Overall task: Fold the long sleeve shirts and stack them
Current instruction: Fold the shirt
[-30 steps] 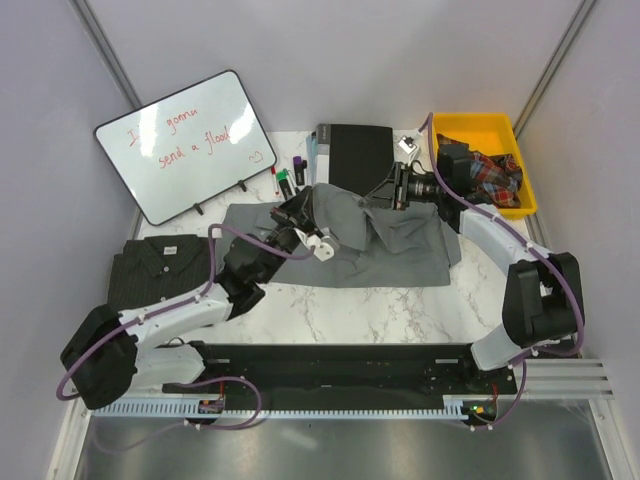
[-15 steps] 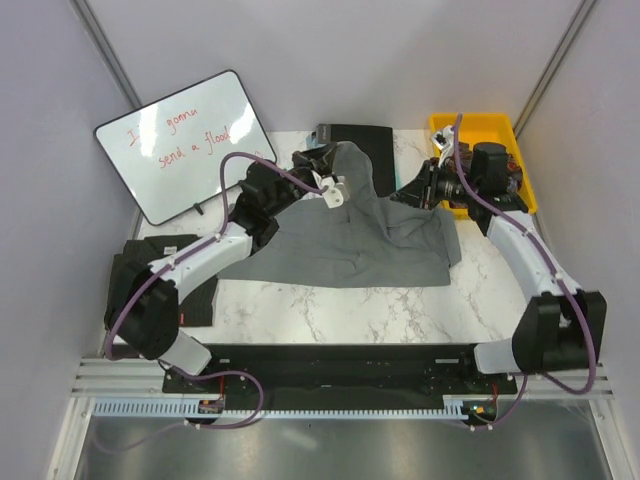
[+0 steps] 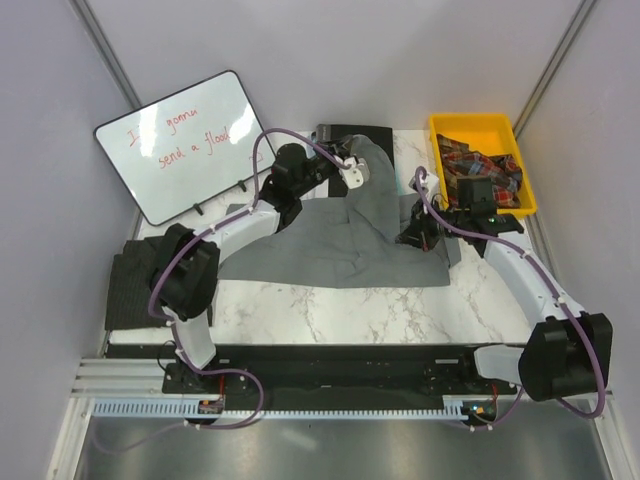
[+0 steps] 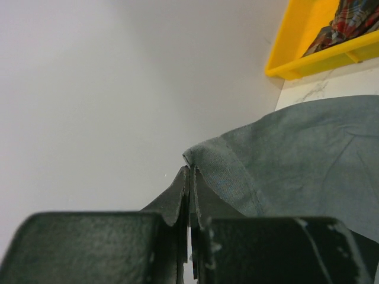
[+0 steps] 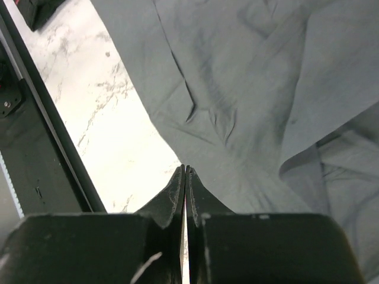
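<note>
A plain grey long sleeve shirt [image 3: 320,240] lies spread across the middle of the marble table. My left gripper [image 3: 352,170] is raised at the back centre, shut on a hem of this grey shirt [image 4: 308,154], which hangs in a peak from the left gripper [image 4: 191,168]. Over at the shirt's right edge, my right gripper [image 3: 412,237] hovers well above the cloth. In its wrist view the right gripper [image 5: 185,168] is shut above the cloth's border, and creases in the grey shirt [image 5: 249,89] run toward its tips. The dark striped shirt [image 3: 132,285] lies folded at the left edge.
A black book [image 3: 352,131] lies at the back centre, partly behind the lifted cloth. A yellow bin [image 3: 478,128] with plaid cloth stands at the back right. A whiteboard [image 3: 185,145] leans at the back left, with markers hidden behind the left arm.
My left arm moved further back and to the right, still holding up the grey hem. The right gripper came forward and somewhat down, still above the shirt, and shut.
</note>
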Controlling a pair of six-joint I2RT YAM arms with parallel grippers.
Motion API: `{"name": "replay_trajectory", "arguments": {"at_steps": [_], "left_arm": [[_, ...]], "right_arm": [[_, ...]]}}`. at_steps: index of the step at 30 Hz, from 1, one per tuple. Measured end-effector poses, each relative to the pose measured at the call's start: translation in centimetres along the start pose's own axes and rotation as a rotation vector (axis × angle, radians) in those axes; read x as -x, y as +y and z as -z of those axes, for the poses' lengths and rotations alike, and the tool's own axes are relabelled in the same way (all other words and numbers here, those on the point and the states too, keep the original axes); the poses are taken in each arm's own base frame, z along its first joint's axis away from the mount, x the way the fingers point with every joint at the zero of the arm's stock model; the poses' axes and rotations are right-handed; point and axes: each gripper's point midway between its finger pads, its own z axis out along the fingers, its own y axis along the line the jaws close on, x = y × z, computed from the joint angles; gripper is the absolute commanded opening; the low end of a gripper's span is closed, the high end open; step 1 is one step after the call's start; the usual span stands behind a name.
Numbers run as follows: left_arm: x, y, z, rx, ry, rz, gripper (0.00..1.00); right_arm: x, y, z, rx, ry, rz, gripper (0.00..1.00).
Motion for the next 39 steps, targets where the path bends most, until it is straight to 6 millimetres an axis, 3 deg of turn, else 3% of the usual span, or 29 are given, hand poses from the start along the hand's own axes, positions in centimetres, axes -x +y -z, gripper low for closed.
{"name": "replay_trajectory", "arguments": {"at_steps": [3,11,14,19,23,29,33,39], "left_arm": [[-0.5,0.5,-0.3,0.018,0.005,0.011,0.02],[-1.2,1.6,0.3,0.041,0.011,0.054,0.02],[-0.6,1.4,2.9,0.007,-0.012,0.067,0.02],[2.3,0.4,10.5,-0.127,-0.117,0.028,0.02],[2.8,-2.7,16.0,-0.294,-0.180,-0.084,0.02],[-1.9,-10.7,21.3,-0.543,-0.165,-0.130,0.02],[-4.6,-13.7,23.6,-0.630,-0.141,-0.093,0.02],[-6.8,-15.4,25.2,-0.660,-0.130,-0.022,0.04]], "right_arm": [[-2.1,-0.2,-1.0,0.005,0.038,-0.073,0.00],[-5.5,-3.6,-4.3,-0.035,0.128,-0.272,0.00],[-5.4,-4.2,-4.6,-0.053,0.119,-0.303,0.01],[-5.0,-4.6,-4.0,-0.036,0.087,-0.326,0.06],[-4.9,-4.4,-3.4,-0.022,0.090,-0.313,0.07],[-3.7,-4.3,-2.8,-0.014,0.100,-0.269,0.08],[-3.9,-4.3,-2.7,-0.010,0.122,-0.268,0.10],[-4.7,-4.5,-2.8,-0.014,0.160,-0.279,0.12]]}}
